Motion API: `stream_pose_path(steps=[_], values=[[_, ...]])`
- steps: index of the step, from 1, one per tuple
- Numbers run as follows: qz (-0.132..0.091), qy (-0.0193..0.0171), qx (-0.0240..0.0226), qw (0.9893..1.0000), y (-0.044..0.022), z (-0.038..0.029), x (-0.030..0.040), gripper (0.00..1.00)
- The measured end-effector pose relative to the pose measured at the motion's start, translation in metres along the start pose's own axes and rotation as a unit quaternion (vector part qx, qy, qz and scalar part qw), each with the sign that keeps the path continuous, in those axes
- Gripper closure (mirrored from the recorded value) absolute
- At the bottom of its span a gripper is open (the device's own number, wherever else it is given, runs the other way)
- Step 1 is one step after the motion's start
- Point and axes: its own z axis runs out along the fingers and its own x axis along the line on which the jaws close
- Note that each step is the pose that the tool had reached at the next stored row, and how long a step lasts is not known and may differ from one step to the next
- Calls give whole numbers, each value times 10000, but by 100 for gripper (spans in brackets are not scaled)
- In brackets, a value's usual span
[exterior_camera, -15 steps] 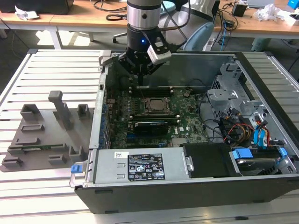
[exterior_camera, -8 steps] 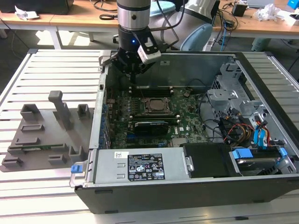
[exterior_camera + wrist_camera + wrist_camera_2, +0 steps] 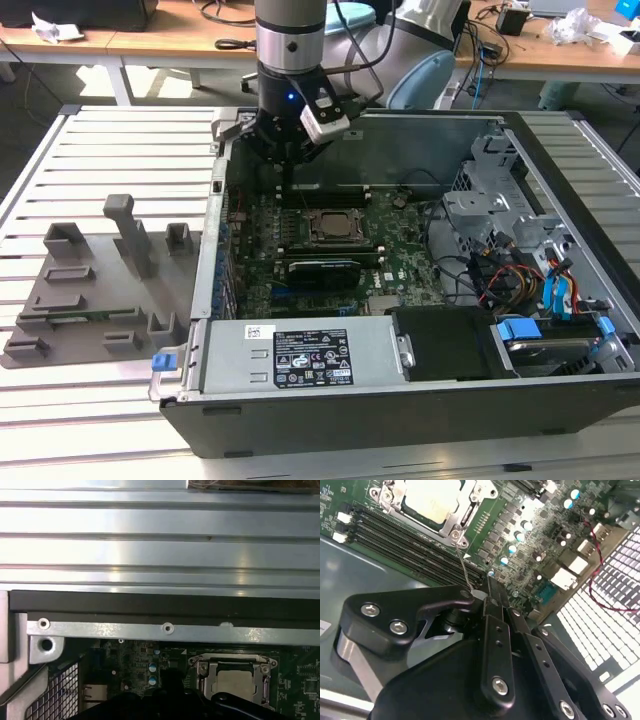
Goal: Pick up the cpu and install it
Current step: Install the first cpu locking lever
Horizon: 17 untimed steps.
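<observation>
Gripper (image 3: 487, 587) in the second wrist view: black fingers drawn together to a narrow tip, jaws clenched, nothing visible between them apart from a thin wire lever of the socket that runs up from beside the tip toward the socket corner. Whether the tip touches that wire cannot be told. Beyond the tip lie the black memory slots (image 3: 415, 542), then the socket frame (image 3: 462, 520) with the cpu (image 3: 430, 500) seated inside it, silvery top face up and flat. The cpu is therefore apart from the jaws, ahead of the tip and lower, across the memory slots, not held. In the first wrist view the cpu (image 3: 235, 684) sits square within its metal bracket, past the dark gripper body at the near edge, with the case wall (image 3: 150, 627) beyond. In the exterior view the gripper (image 3: 290, 165) hangs inside the open computer case (image 3: 284, 318), above the far edge of the motherboard (image 3: 400, 240), with the cpu (image 3: 331, 227) nearer the camera. Handling judgement: light, rigid, thin chip; smooth metal lid likely slippery; underside contacts fragile. Best taken by two opposite edges, kept level, never pressed on the face. The grey fixture tray (image 3: 90, 290) lies outside the case at the exterior view's left.
</observation>
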Motion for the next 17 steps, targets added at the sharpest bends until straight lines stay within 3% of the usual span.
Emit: stream_pose_path(steps=[17], values=[[-35,0,6,10000,-2,13,-229,89]])
